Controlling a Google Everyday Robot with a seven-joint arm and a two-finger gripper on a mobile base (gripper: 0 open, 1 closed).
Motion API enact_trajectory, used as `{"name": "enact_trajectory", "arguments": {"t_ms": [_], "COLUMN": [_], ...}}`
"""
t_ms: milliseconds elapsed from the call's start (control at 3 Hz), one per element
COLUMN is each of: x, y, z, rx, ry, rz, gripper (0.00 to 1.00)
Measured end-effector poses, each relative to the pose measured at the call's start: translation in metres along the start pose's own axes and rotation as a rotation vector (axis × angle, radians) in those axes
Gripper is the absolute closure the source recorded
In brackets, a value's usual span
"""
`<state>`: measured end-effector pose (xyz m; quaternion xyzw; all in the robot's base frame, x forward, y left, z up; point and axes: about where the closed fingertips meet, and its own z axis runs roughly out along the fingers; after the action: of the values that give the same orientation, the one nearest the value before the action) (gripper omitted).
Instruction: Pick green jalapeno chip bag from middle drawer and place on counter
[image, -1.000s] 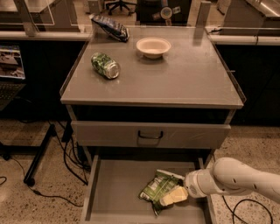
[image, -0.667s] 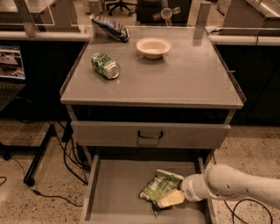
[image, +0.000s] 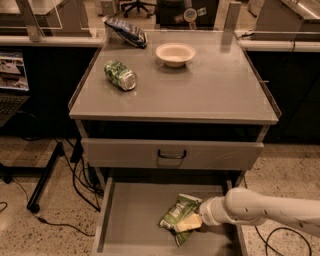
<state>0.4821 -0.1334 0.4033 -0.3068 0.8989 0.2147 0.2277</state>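
Observation:
The green jalapeno chip bag (image: 176, 214) lies crumpled on the flat bottom of the open middle drawer (image: 130, 220), right of its centre. My gripper (image: 187, 223) comes in from the right on a white arm (image: 260, 209) and rests on the bag's right side, low in the drawer. The counter (image: 210, 90) is the grey cabinet top above the drawer.
On the counter lie a green drink can (image: 120, 75) on its side at the left, a white bowl (image: 175, 53) at the back middle and a dark blue chip bag (image: 125, 31) at the back left. A closed drawer front with a dark loop handle (image: 171, 154) overhangs the open drawer. Cables run on the floor at the left.
My arm has shifted a little to the left, further over the bag. The bag stays in about the same place in the drawer.

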Motion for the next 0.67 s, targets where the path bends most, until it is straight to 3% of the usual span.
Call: {"name": "enact_trajectory", "arguments": {"t_ms": [667], "x": [-0.006], "y": [-0.011], "z": [0.041], "rx": [-0.012], "ry": [-0.016], "rz": [0.019], "gripper": [0.00]}}
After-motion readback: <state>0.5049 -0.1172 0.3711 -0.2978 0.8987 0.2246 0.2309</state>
